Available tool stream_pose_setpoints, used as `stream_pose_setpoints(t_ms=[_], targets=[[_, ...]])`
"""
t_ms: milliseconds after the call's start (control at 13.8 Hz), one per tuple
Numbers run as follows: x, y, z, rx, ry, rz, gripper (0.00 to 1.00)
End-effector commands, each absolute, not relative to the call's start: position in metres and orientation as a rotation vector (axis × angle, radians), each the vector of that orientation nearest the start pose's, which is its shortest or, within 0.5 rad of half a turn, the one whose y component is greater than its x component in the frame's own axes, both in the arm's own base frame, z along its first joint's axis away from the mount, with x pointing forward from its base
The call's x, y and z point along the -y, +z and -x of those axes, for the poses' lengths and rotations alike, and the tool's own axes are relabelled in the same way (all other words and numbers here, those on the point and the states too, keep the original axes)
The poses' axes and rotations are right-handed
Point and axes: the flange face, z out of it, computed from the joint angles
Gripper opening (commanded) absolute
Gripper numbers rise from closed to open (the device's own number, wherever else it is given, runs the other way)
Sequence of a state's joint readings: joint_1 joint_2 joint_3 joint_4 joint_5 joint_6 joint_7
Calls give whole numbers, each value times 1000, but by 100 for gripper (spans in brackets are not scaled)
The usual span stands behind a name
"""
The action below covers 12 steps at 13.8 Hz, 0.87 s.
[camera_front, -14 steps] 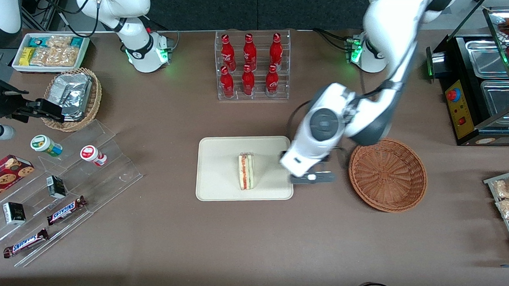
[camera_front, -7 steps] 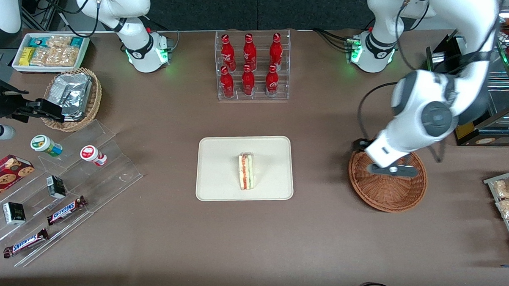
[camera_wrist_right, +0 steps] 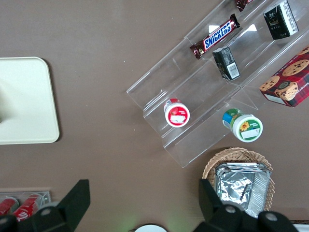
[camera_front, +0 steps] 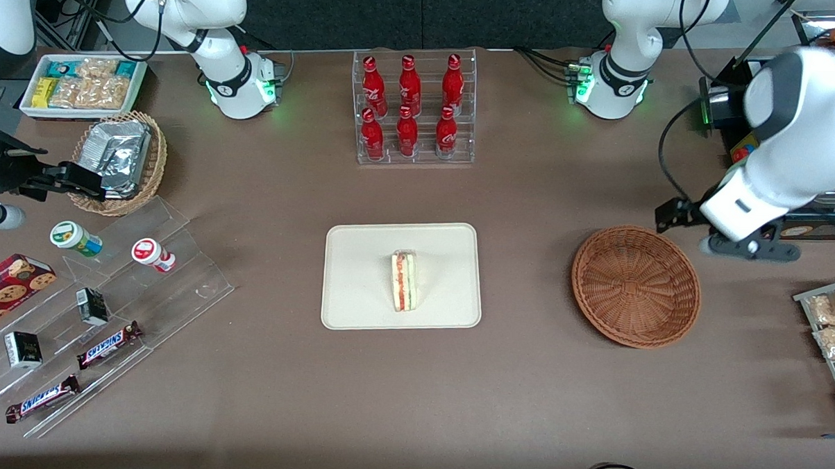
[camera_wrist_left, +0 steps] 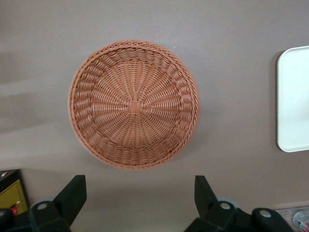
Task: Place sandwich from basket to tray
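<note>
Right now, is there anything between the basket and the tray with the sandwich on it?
No. In the front view only bare brown table lies between the basket and the tray holding the sandwich. The open gripper hangs beside the basket.

The basket (camera_front: 636, 286) is woven wicker, reddish-brown, with a ribbed, rough weave radiating from a small square centre (camera_wrist_left: 133, 104). The tray (camera_front: 402, 275) looks like smooth, matt cream plastic with a low rounded rim. On it, the sandwich (camera_front: 404, 282) shows soft white bread with red-orange and pale green layers. The table (camera_front: 412, 387) is a matt brown surface with a fine, even grain. The gripper (camera_wrist_left: 137, 195), held above the table beside the basket toward the working arm's end, has matt black plastic-looking fingers (camera_wrist_left: 72, 195) spread apart. The arm's shell (camera_front: 789, 136) is glossy white with smooth grey parts. The red bottles (camera_front: 408, 106) shine glossily inside a clear acrylic rack (camera_front: 414, 158).
</note>
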<state>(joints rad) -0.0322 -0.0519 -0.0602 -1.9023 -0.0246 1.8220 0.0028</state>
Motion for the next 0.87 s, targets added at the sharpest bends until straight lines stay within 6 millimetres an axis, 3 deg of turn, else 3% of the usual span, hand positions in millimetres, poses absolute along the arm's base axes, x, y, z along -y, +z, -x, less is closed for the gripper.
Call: stream_pose_setpoints(t_ms=[0, 363, 798], targets=[[51, 557, -518, -63, -11, 3168, 99], [56, 628, -520, -57, -28, 3167, 99], [58, 634, -526, -59, 21, 3173, 99]])
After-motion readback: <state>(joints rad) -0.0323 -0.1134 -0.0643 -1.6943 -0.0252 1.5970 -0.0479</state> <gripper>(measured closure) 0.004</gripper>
